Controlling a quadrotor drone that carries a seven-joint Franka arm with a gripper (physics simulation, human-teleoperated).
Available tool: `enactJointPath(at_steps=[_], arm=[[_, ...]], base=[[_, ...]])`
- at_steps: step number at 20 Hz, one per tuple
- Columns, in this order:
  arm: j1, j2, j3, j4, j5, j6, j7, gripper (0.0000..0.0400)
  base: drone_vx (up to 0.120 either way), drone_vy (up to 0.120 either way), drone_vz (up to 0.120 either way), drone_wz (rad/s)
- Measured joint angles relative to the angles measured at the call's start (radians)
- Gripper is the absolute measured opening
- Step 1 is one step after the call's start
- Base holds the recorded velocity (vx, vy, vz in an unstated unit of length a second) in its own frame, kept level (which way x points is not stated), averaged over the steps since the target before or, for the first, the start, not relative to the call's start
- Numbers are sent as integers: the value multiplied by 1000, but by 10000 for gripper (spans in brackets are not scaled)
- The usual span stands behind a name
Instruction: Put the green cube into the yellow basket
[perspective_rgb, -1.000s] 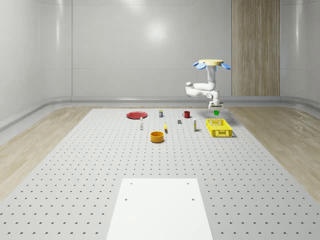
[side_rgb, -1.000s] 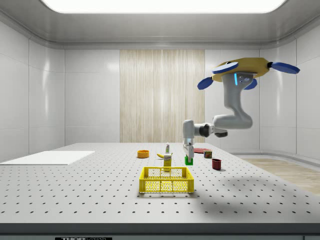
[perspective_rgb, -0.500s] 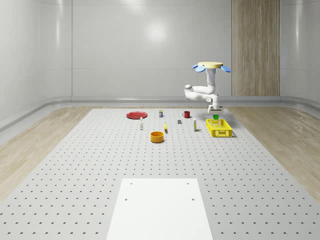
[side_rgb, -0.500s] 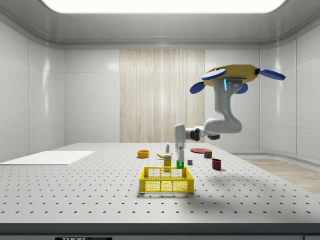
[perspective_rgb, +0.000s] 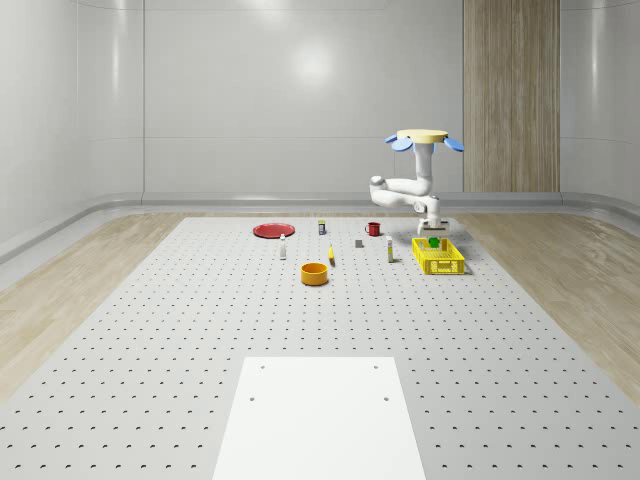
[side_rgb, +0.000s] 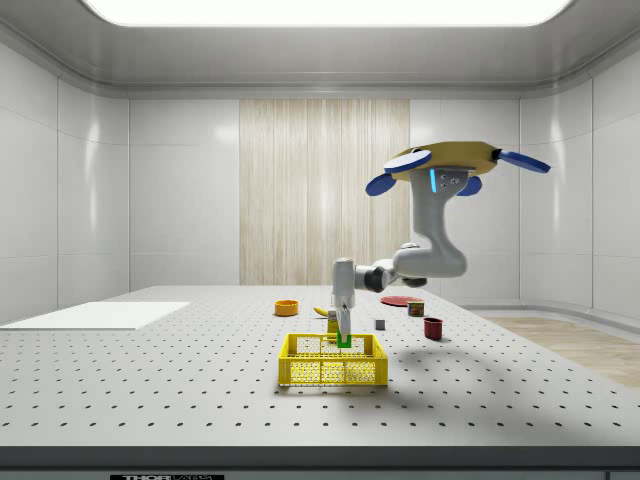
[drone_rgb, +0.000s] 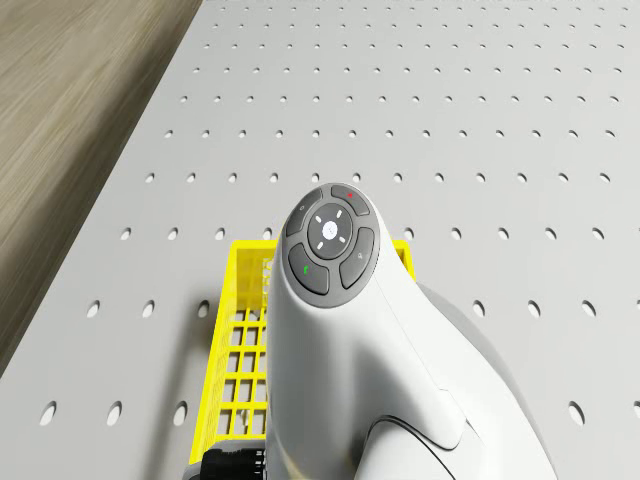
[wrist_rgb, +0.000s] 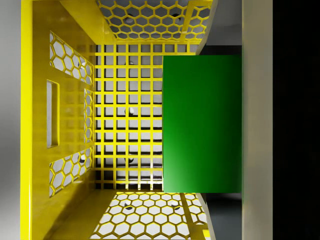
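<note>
Whole-scene view, right of centre: the drone hovers above the yellow basket on the desk, its arm bent down over it. Side view, middle: the hand pinches the green cube at the basket's rim. Wrist view, right half: the cube hangs over the mesh floor, looking rigid and light; flat opposite faces suit the grip.

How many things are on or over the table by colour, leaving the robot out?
Yellow: 1, the yellow basket
Green: 1, the green cube, held over the basket
Red: 2, plate and cup
Orange: 1, bowl
Small items of unclear colour: 5
Total: 10
</note>
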Motion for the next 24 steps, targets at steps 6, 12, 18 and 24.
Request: enactJointPath(at_steps=[6, 12, 18, 24], arm=[[-2, -6, 1, 0, 2, 6, 1, 251], [-7, -13, -38, 9, -32, 26, 2, 251], [-22, -16, -124, 34, -112, 62, 2, 251], [-39, -11, -203, 64, -187, 93, 1, 262]], base=[[120, 0, 0, 0], [20, 0, 0, 0], [0, 0, 0, 0], [0, 0, 0, 0]])
